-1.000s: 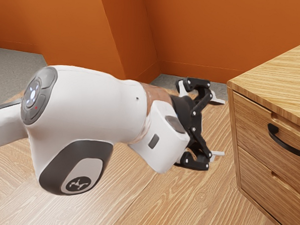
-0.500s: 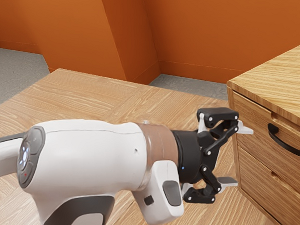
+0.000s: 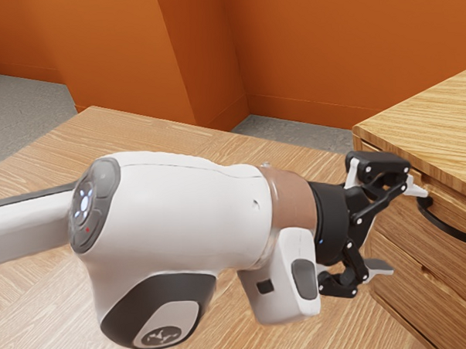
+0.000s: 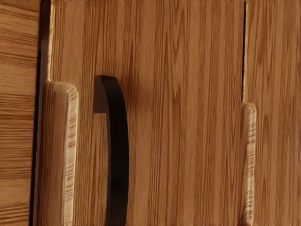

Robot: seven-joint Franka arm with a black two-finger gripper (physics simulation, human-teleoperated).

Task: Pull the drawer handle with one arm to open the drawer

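A wooden cabinet (image 3: 436, 127) stands at the exterior view's right, with its top drawer front (image 3: 444, 235) flush and shut. A black curved handle (image 3: 448, 225) is fixed across that drawer front. My gripper (image 3: 398, 229) is open, its fingers spread one above the other right in front of the handle's near end. The upper fingertip (image 3: 414, 188) is close to the drawer's top edge, and the lower fingertip (image 3: 379, 270) hangs below. In the wrist view the handle (image 4: 117, 155) runs as a dark arc over the wood grain of the drawer front (image 4: 183, 113).
A lower drawer front (image 3: 424, 305) sits under the top one. The wooden table surface (image 3: 139, 140) spreads to the exterior view's left, behind my arm. Orange walls (image 3: 328, 39) close off the back.
My arm has swung toward the exterior view's right, bringing the open gripper from mid-table up to the drawer front beside the handle. The drawer has not moved.
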